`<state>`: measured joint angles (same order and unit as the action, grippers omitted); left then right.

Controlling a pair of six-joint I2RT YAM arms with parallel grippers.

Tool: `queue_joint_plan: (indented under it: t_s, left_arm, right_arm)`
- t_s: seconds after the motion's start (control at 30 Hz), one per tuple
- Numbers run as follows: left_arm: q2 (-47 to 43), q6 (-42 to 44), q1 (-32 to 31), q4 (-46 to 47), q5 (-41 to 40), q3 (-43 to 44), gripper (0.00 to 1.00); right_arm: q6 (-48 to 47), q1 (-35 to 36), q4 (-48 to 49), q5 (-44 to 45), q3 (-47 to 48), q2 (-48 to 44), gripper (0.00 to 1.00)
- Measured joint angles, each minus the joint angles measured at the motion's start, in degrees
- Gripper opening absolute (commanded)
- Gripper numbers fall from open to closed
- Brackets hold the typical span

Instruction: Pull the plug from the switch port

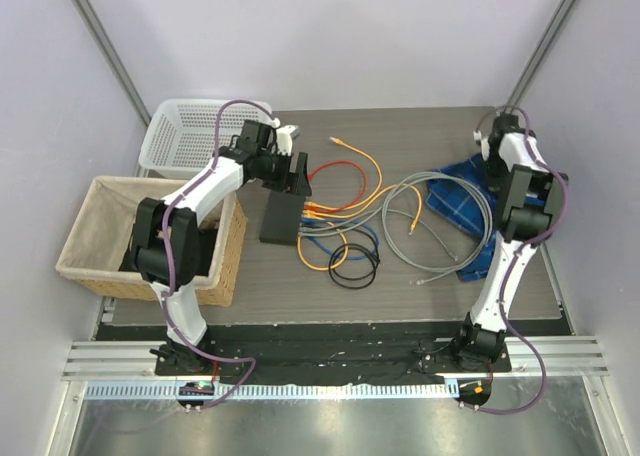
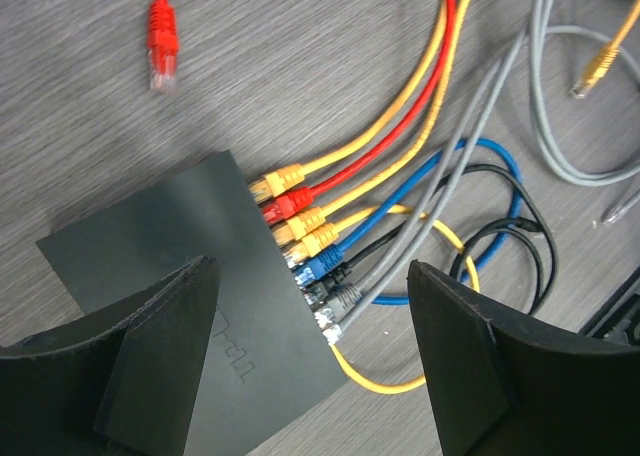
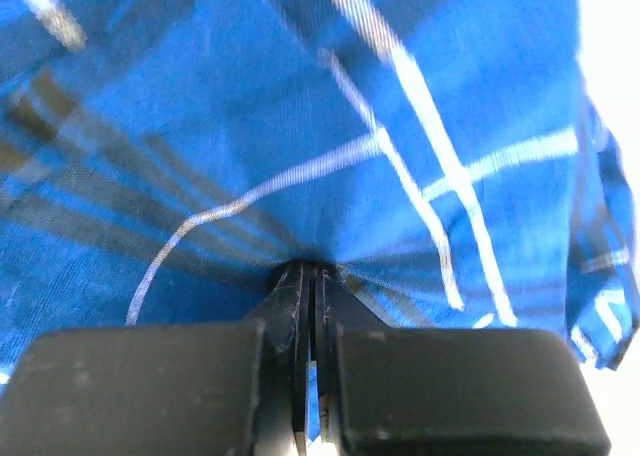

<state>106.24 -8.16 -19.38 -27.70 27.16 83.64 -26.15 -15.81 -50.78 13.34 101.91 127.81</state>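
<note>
The switch (image 1: 280,218) is a flat matte-black box lying left of the table's middle. Along its right edge several plugs (image 2: 305,246) sit in a row of sockets: yellow, red, blue, black and grey. My left gripper (image 1: 287,173) hovers above the switch, open wide. In the left wrist view the switch (image 2: 180,226) and the row of plugs lie between its fingers (image 2: 170,356), and my left gripper (image 2: 310,276) touches nothing. My right gripper (image 1: 497,179) is at the far right, shut on a blue plaid cloth (image 1: 455,201). The cloth (image 3: 300,126) puckers where my right gripper (image 3: 310,271) pinches it.
A white plastic basket (image 1: 195,131) stands at the back left and a lined wicker basket (image 1: 130,236) at the left edge. Loose cables spread right of the switch: a grey coil (image 1: 440,216), a black coil (image 1: 355,266), a loose red plug (image 2: 160,41) and a loose yellow plug (image 2: 595,71).
</note>
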Motion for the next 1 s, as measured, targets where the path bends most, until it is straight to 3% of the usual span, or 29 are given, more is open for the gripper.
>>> queue_joint_plan:
  t_s: [0.17, 0.23, 0.33, 0.37, 0.47, 0.73, 1.0]
  left_arm:
    - [0.44, -0.48, 0.00, -0.02, -2.05, -1.20, 0.82]
    - [0.44, -0.70, 0.00, 0.00, -4.44, -1.84, 0.84]
    - [0.50, -1.49, -0.13, -0.02, -11.61, -2.71, 0.86]
    - [0.70, -1.90, -0.15, -0.09, -15.43, -2.84, 0.87]
    - [1.64, -2.16, -0.13, -0.11, -22.38, -2.84, 0.87]
    - [6.29, -2.60, -0.07, -0.31, -29.70, -1.68, 0.87]
    - [5.84, -4.96, 0.46, 2.25, -22.29, -4.37, 0.80]
  right_arm:
    - [2.69, 4.48, 5.07, 1.68, 18.25, 10.36, 0.02]
    - [4.24, 5.40, 6.16, -0.90, 19.47, 10.64, 0.04]
    - [6.78, 6.21, 6.56, -6.71, 16.00, 7.13, 0.24]
    - [7.48, 6.58, 6.54, -8.72, 13.97, 5.09, 0.36]
    - [9.42, 7.52, 6.60, -13.33, 8.55, -1.62, 0.46]
    - [13.75, 15.58, 9.46, -21.42, 4.44, -17.49, 0.59]
    - [15.85, 19.98, 8.94, -25.07, 1.73, -18.10, 0.59]
